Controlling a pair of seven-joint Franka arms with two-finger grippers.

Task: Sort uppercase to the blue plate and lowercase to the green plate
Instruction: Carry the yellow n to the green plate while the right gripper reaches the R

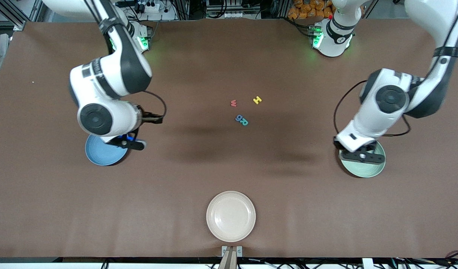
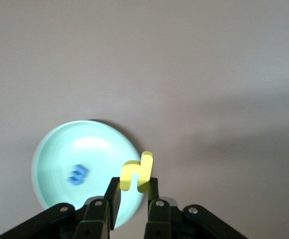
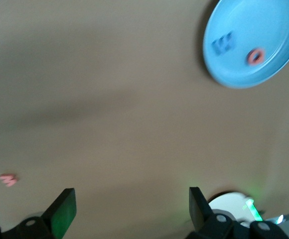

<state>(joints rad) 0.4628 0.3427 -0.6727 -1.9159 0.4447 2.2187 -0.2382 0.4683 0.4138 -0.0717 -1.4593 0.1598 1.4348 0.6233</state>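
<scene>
Overhead, left claw (image 2: 132, 191) pinches yellow lowercase letter (image 2: 136, 172); right claw (image 3: 129, 206) gapes wide.

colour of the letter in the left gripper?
Yellow; the lowercase letter pinched in the left gripper, clearest in the left wrist view.

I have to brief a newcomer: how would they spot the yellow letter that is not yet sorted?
Start at the brown table and find the small cluster of foam letters in its middle. The yellow H lies there, beside the red w and farther from the front camera than the blue-and-teal pair. It is the cluster's only yellow piece.
</scene>
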